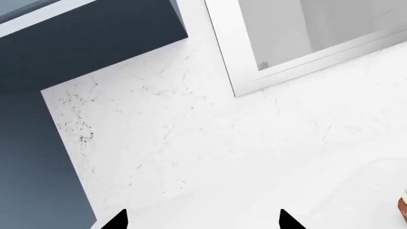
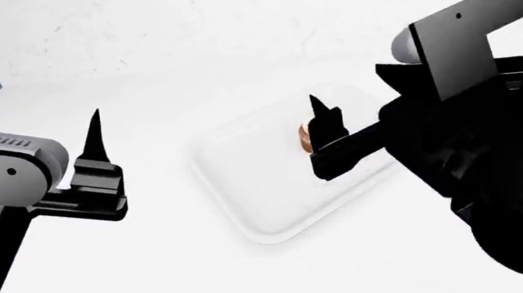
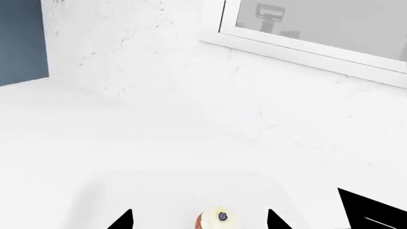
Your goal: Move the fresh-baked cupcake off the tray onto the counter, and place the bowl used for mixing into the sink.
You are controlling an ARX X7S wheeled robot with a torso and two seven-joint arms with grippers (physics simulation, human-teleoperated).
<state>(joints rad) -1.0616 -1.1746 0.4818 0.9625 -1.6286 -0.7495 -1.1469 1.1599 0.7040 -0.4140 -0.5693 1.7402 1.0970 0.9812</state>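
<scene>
You have one cupcake point(image 3: 218, 218) on one tray point(image 2: 245, 183), sitting beyond your right gripper's point(image 3: 200, 220) spread, empty fingers, and your left gripper point(image 1: 202, 220) gapes empty.

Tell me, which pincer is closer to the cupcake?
Right. The right pincer hovers near the cupcake on the tray; the left pincer hangs off to the side, beyond the tray.

The table point(image 2: 160, 283) looks like smooth white stone with faint grey speckling and hairline veins. The tray point(image 2: 246, 190) is plain smooth matt white. The cupcake point(image 3: 216, 218) has a brown ridged base, creamy frosting and a dark glossy berry.
</scene>
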